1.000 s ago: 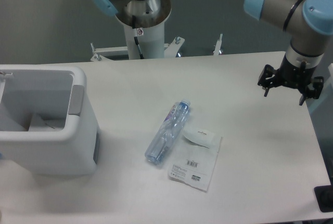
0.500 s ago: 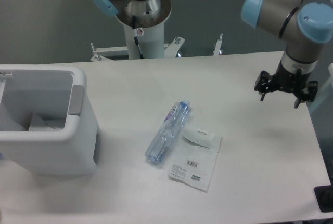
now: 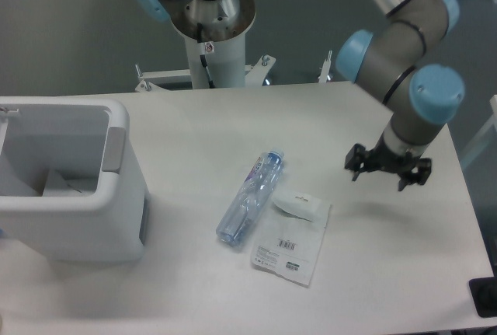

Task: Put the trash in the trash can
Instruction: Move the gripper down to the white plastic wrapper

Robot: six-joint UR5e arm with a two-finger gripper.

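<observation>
Leftward and lower swung the black two-finger hand, spread and empty, nearing the crushed clear plastic bottle for pickup.

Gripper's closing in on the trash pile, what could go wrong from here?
1. The bottle and packet lie touching, so grabbing one may drag the other.
2. The packet lies flat on the table; the open gripper may fail to pinch it.
3. The trash can is far across the table: a long carry.

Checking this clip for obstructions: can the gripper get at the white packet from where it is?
Probably yes. The gripper hangs open to the right of the packet, with only bare table between them; the bottle lies on the packet's far side.
</observation>
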